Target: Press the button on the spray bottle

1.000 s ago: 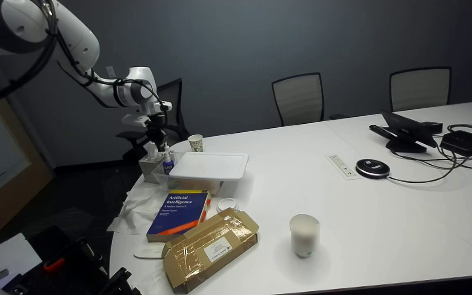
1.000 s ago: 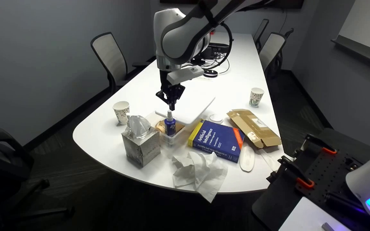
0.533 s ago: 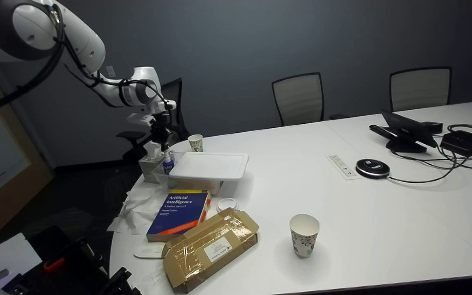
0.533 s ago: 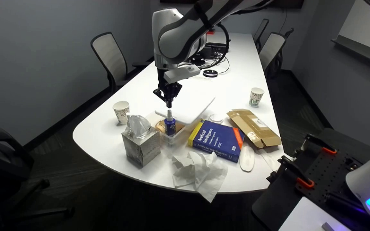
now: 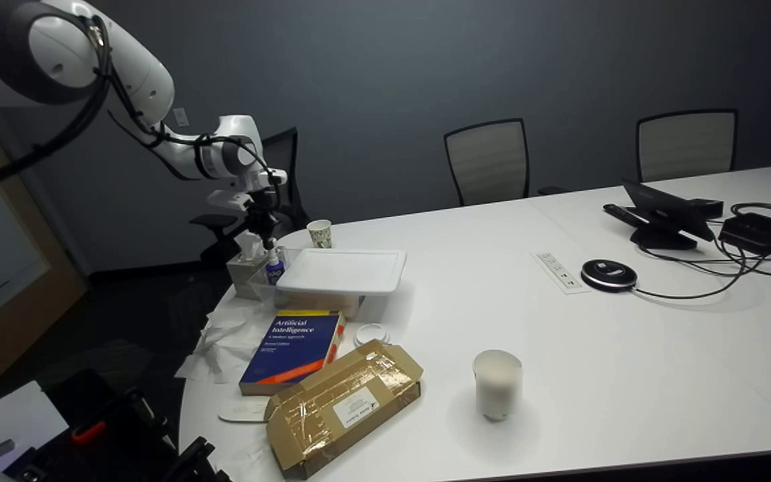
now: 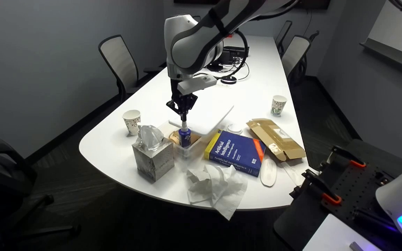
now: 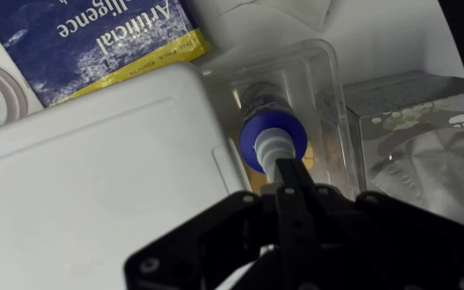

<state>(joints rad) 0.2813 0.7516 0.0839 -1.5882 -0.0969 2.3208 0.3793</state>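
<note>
The spray bottle point(image 6: 185, 138) is blue with a whitish nozzle and stands upright in a clear plastic bin; it also shows in an exterior view point(image 5: 274, 271). In the wrist view the bottle's blue shoulder point(image 7: 251, 141) and ribbed white neck are seen from above. My gripper point(image 6: 184, 118) is shut, with its black fingertips together and pointing down at the nozzle top. In the wrist view the fingertips point(image 7: 294, 171) cover the nozzle's tip. They look to be at or touching it; whether the nozzle is pressed down cannot be told. Nothing shows between the fingers.
A white lid point(image 6: 206, 118) lies tilted over part of the clear bin point(image 7: 338, 100). A tissue box point(image 6: 154, 157) stands close beside the bin. A blue book point(image 6: 236, 151), crumpled tissue point(image 6: 218, 188), paper cup point(image 6: 132, 122) and cardboard box point(image 6: 276, 137) lie around.
My gripper shifted slightly sideways over the bottle, then came down. Its shut fingertips were a little above the nozzle half a second ago and now meet its top. The bottle stands in place.
</note>
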